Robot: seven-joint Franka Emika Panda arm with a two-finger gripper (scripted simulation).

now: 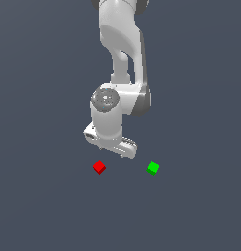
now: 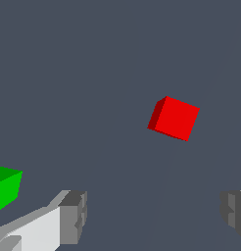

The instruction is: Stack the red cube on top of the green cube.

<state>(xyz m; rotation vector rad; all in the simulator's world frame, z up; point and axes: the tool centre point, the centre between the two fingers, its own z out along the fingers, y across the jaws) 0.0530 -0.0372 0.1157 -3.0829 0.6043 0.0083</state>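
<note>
The red cube [image 1: 99, 166] lies on the dark grey floor, to the exterior view's left of the green cube [image 1: 152, 167]; the two are well apart. My white gripper [image 1: 111, 147] hovers just above and behind them, nearer the red cube. In the wrist view the red cube [image 2: 174, 118] lies ahead of the gripper [image 2: 154, 215], not between the fingers. The green cube [image 2: 5, 188] shows at the picture's edge, partly cut off. The two grey fingertips [image 2: 73, 215] stand wide apart with nothing between them.
The white arm [image 1: 123, 44] comes down from the top of the exterior view. The dark grey floor [image 1: 201, 215] shows nothing besides the two cubes.
</note>
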